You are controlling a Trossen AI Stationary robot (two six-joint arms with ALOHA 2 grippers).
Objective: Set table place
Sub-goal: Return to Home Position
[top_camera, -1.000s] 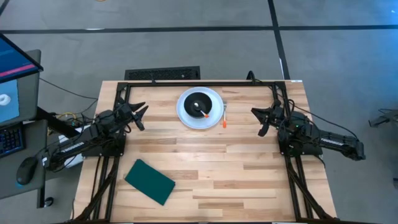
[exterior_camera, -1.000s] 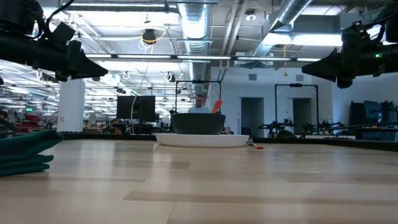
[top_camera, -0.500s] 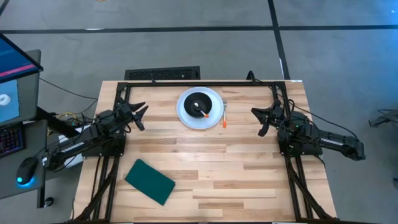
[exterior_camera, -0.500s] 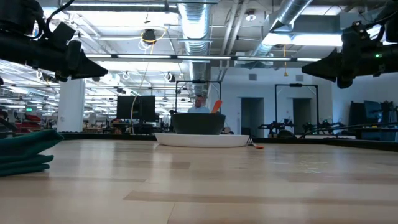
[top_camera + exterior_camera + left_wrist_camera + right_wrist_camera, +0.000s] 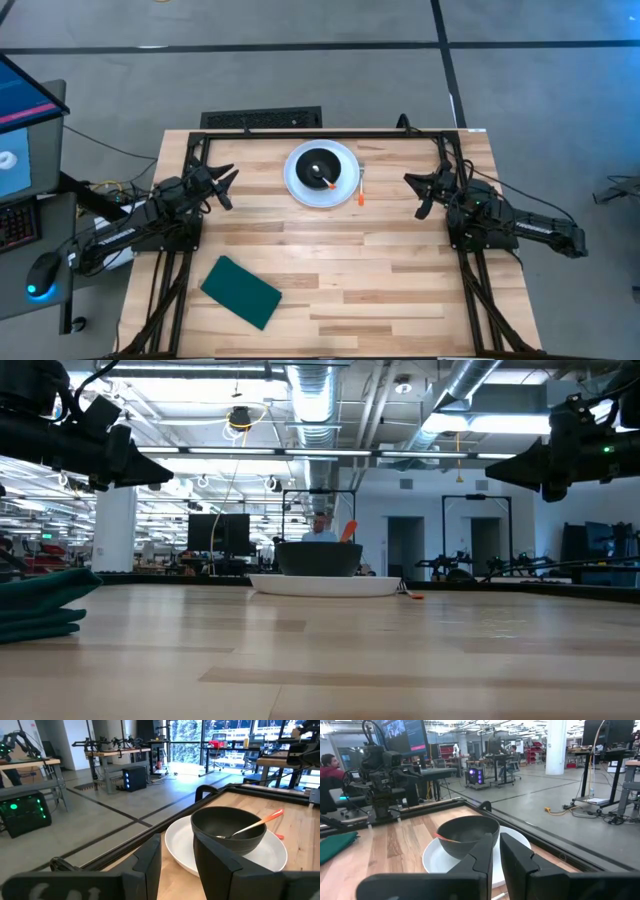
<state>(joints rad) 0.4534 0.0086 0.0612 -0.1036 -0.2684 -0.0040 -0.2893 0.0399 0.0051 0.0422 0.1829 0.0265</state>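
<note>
The white plate (image 5: pixel 321 176) lies on the wooden table (image 5: pixel 330 290) near its far edge. A small black bowl (image 5: pixel 319 167) stands on the plate, with an orange-handled spoon (image 5: pixel 260 821) leaning inside it. A second orange-handled utensil (image 5: pixel 361 190) lies on the table just right of the plate. My left gripper (image 5: pixel 230 188) hovers open and empty to the plate's left. My right gripper (image 5: pixel 413 195) hovers open and empty to its right. Both point at the plate, above the table (image 5: pixel 330 660).
A dark green folded pad (image 5: pixel 241 291) lies at the near left of the table and also shows in the low view (image 5: pixel 40 605). The black frame (image 5: pixel 320 133) runs along the table's far edge. Bare wood lies between the arms and toward the near edge.
</note>
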